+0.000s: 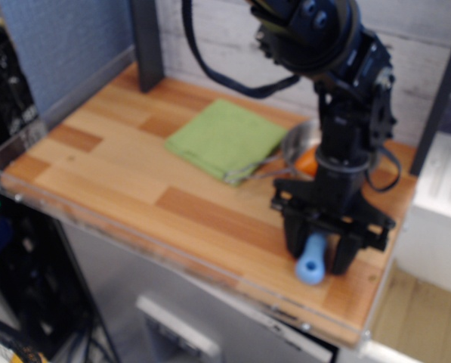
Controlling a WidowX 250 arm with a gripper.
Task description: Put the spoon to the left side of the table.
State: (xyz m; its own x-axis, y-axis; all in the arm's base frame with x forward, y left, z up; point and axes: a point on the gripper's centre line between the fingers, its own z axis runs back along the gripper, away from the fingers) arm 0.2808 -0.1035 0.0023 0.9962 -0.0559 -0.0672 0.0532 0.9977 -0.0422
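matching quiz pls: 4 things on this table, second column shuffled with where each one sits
Things:
1. spoon
2. green cloth
3. steel pan
4. gripper

Places:
A. back of the table, right of the cloth, mostly hidden by the arm
B. front right, blue handle poking toward the front edge
C. middle of the back half, lying flat
D. down over the spoon, jaws on either side of its handle

Pairs: 1-B, 2-C, 3-A, 4-D
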